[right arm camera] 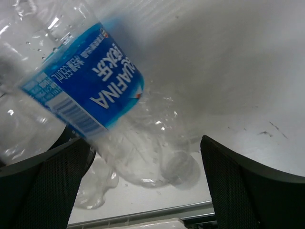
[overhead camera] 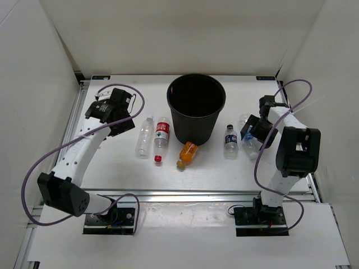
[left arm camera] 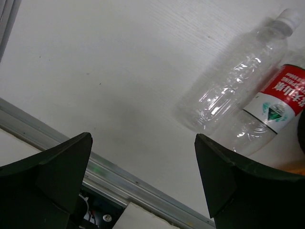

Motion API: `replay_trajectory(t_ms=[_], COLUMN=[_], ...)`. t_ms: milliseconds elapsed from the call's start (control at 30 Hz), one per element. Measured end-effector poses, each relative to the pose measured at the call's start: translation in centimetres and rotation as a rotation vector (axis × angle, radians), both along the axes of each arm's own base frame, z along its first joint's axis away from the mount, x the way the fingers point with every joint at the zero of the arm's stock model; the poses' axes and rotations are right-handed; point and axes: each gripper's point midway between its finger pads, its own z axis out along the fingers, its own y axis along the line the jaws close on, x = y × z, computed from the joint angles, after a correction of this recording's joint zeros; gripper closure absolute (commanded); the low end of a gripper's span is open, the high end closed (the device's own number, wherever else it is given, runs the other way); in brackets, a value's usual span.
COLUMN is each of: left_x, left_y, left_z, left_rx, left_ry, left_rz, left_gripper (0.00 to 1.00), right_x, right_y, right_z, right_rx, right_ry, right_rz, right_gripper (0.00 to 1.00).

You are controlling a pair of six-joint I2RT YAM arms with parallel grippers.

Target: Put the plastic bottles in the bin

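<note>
The black bin [overhead camera: 196, 109] stands at the middle back of the table. In front of it lie a plain clear bottle [overhead camera: 145, 137], a red-label bottle [overhead camera: 161, 137], an orange-filled bottle [overhead camera: 187, 154] and a blue-label bottle [overhead camera: 230, 141]. My left gripper [overhead camera: 119, 126] is open and empty, just left of the clear bottle [left arm camera: 238, 71] and the red-label bottle [left arm camera: 279, 102]. My right gripper [overhead camera: 251, 133] is open, with a second blue-label bottle [right arm camera: 95, 81] lying between its spread fingers [right arm camera: 43, 191], close to the left one.
White enclosure walls stand close on the left, right and back. An aluminium rail [left arm camera: 119, 174] runs along the table edge near the left gripper, and another shows in the right wrist view [right arm camera: 143, 214]. Purple cables [overhead camera: 56, 151] loop from both arms.
</note>
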Motion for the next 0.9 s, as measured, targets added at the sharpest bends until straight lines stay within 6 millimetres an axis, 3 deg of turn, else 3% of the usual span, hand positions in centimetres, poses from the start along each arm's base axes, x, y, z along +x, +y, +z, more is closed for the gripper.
replay_trajectory(t_ms=[133, 267, 333, 433, 500, 567, 667, 700, 800, 833, 900], left_x=[0.0, 0.7, 1.2, 1.3, 1.3, 1.2, 1.1, 1.0, 0.8, 0.7, 0.7], left_y=[0.0, -0.2, -0.3, -0.2, -0.1, -0.1, 0.0, 0.1, 0.3, 0.2, 0.2], left_z=[-1.5, -1.1, -0.6, -0.1, -0.1, -0.1, -0.4, -0.5, -1.2, -1.5, -1.9], left_rx=[0.023, 0.027, 0.026, 0.024, 0.022, 0.018, 0.011, 0.009, -0.010, -0.017, -0.035], left_ry=[0.069, 0.071, 0.054, 0.038, 0.035, 0.036, 0.038, 0.039, 0.032, 0.032, 0.025], left_rz=[0.007, 0.009, 0.011, 0.023, 0.034, 0.043, 0.063, 0.071, 0.082, 0.075, 0.068], left_gripper=[0.00, 0.00, 0.00, 0.00, 0.00, 0.00, 0.00, 0.00, 0.00, 0.00, 0.00], right_x=[0.3, 1.2, 1.8, 2.3, 2.7, 4.1, 7.3, 8.3, 9.2, 9.2, 8.5], right_y=[0.2, 0.3, 0.1, -0.3, -0.2, 0.7, 4.8, 7.2, 14.4, 16.9, 21.5], right_z=[-2.0, -2.5, -2.3, -1.4, 0.7, 4.9, 15.0, 19.6, 30.6, 33.6, 36.7], right_rx=[0.014, 0.039, 0.046, 0.026, 0.010, 0.000, 0.032, 0.063, 0.160, 0.189, 0.247], right_ry=[0.052, 0.048, 0.036, 0.015, -0.019, -0.134, -0.441, -0.577, -0.866, -0.945, -1.032], right_rz=[0.003, -0.002, -0.017, -0.060, -0.090, -0.092, -0.010, 0.045, 0.211, 0.273, 0.384], right_gripper=[0.11, 0.35, 0.48, 0.50, 0.51, 0.51, 0.51, 0.51, 0.51, 0.49, 0.46])
